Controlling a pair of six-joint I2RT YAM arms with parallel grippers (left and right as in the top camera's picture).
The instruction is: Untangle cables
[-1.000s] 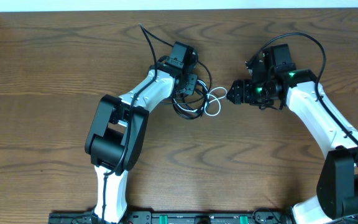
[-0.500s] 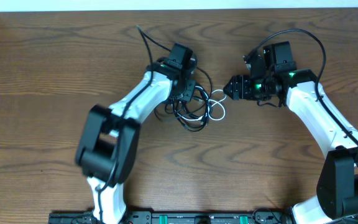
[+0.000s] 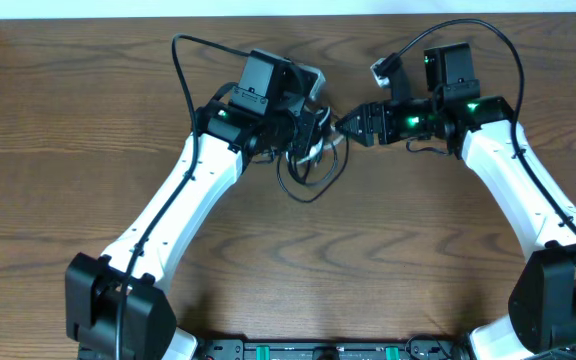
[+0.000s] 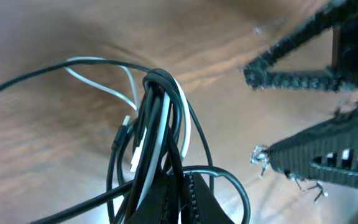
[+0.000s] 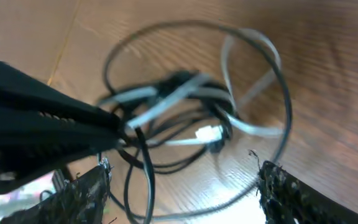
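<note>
Cables, a black one and a white one tangled into one bunch, are held up above the far middle of the wooden table. The left gripper is squeezing this bunch between its closed jaws. The right gripper is hovering just beside the bunch, its jaws standing wide apart and gripping nothing.

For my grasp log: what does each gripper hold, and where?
Left gripper: shut on the cables, pinching a bundle of black and white strands. Right gripper: open, holding nothing.
</note>
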